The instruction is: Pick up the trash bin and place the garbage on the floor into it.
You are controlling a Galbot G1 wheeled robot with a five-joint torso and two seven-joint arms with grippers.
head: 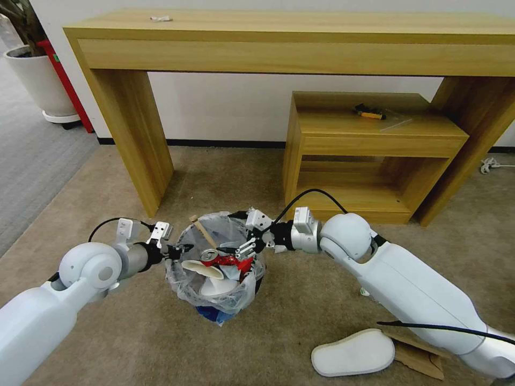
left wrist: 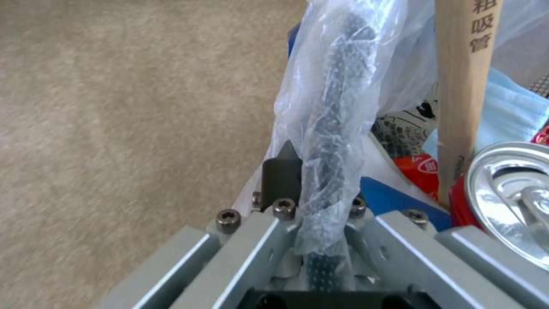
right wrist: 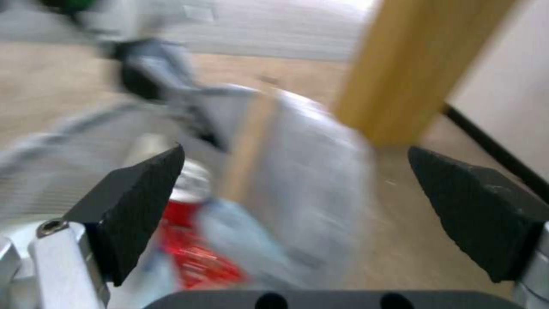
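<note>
On the beige carpet [head: 300, 316], before the long wooden desk [head: 289, 40] and the low shelf [head: 370, 134] bearing a yellow-black tool [head: 369, 112], the trash bin [head: 214, 292] is held upright, its long axis vertical and its mouth facing up. It is already loaded with paper cups [head: 206, 271], a crushed red can [head: 228, 260] and a wooden stick [head: 203, 231] leaning against its far rim. The bagged rim [left wrist: 329, 128] is clamped between the closed fingers of the left gripper [head: 179, 250]. The right gripper [head: 248, 247] is seen over the bin mouth with its pads [right wrist: 137, 201] spread wide and nothing between them. An insole [head: 354, 352] and a cardboard piece [head: 416, 356] are left on the carpet beside the right arm. Since the hold is taken on one side only, through slippery plastic, the bin could be tilted or slipped and its contents spilled; the protruding stick could be knocked out by the right gripper.
</note>
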